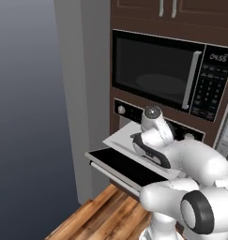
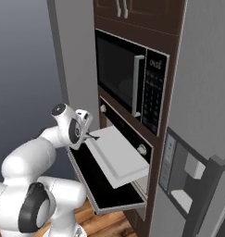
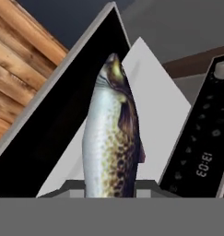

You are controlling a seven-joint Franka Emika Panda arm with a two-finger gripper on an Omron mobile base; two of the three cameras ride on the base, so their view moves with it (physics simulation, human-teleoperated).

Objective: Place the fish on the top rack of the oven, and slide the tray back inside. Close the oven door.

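My gripper (image 2: 89, 133) is shut on the fish (image 3: 111, 138), a silvery, brown-spotted fish that points away from the hand. In the right base view the fish (image 2: 94, 136) is a small dark shape at the tray's near left corner. The hand holds it over that corner of the pale grey tray (image 2: 118, 157), the top rack, which is pulled out of the oven (image 2: 128, 132). Below the tray the black oven door (image 2: 102, 185) lies folded down flat. The left base view has the tray (image 1: 121, 138) and door (image 1: 117, 166) partly behind my arm.
A black microwave (image 1: 157, 72) with a keypad sits right above the oven. Grey wall panels stand to the left. A fridge dispenser (image 2: 192, 171) is at the right. Wooden floor (image 1: 101, 213) lies under the door.
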